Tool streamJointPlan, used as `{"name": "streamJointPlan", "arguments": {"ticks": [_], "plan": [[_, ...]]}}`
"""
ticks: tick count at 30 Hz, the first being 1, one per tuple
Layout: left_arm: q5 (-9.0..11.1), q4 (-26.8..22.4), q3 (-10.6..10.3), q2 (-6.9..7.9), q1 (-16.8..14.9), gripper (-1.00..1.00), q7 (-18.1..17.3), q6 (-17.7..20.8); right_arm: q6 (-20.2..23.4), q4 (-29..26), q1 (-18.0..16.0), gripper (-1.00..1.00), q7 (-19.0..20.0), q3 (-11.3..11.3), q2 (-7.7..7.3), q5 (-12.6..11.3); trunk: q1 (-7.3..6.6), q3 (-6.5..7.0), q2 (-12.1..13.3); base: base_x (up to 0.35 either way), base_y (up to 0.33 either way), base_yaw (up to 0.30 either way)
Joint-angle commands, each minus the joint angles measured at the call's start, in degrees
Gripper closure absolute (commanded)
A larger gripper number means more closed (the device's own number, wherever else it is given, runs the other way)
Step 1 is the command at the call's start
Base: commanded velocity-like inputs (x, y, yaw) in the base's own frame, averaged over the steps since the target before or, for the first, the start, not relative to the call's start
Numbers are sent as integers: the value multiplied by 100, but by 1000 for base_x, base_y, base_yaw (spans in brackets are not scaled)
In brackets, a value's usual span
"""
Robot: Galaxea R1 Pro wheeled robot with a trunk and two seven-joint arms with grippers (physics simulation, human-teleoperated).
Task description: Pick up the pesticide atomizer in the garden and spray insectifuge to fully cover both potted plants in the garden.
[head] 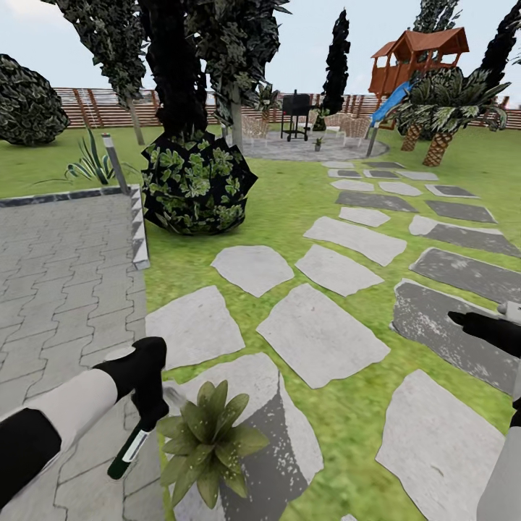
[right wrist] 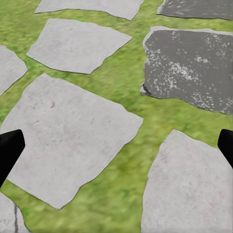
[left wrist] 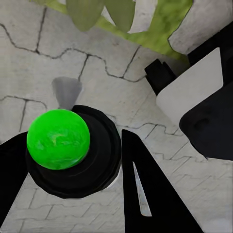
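Pesticide atomizer, a slim dark green bottle with a white label, hangs clamped in our left gripper, just beside the light-green rosette potted plant. We judge spraying is underway: keep the nozzle aimed at the leaves and sweep across them all. Beyond the plant, grey stepping stones cross the lawn; nothing obstructs. Our right gripper hovers spread apart, empty.

Ground: lawn beside grey paving.
On lawn: stepping stones, round bush.
By paving edge: 1 potted plant.
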Motion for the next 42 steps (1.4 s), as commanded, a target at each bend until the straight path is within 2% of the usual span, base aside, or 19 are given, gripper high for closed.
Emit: {"name": "streamJointPlan", "arguments": {"ticks": [1, 3, 6, 12, 21, 26, 32, 38, 42], "plan": [[-51, -16, -3, -5, -19, 100, 201, 52, 17, -6, -6, -100, 57, -7, -3, 60, -1, -5, -2, 0, 0, 0], [-51, -16, 12, -13, 6, 100, 572, 52, 17, -6, -6, -100, 57, -7, -5, 60, -1, -5, -2, 0, 0, 0], [-51, -16, -6, -20, 41, 100, 734, 52, 17, -6, -6, -100, 57, -7, -6, 60, -1, -5, -2, 0, 0, 0], [-51, -16, 6, -21, 64, 100, 756, 47, 17, -6, -6, -100, 57, -7, -5, 60, -1, -5, -2, 0, 0, 0], [-40, 1, 23, -30, 859, 100, 744, 43, 17, -6, -6, -100, 57, -7, -5, 60, -1, -5, -2, 0, 0, 0], [-37, 2, 30, -30, 1013, 100, 742, 43, 17, -6, -6, -100, 57, -7, -6, 60, -1, -5, -2, 0, 0, 0], [-34, -3, 63, -63, 980, 100, 728, 45, 17, -6, -6, -100, 57, -7, -6, 60, -1, -5, -2, 0, 0, 0], [-26, -7, 67, -105, 398, 100, 723, 52, 17, -6, -6, -100, 57, -7, -6, 60, -1, -5, -2, 0, 0, 0], [-25, -7, 67, -110, 209, 100, 723, 52, 17, -6, -6, -100, 57, -7, -6, 60, -1, -5, -2, 0, 0, 0]]}}
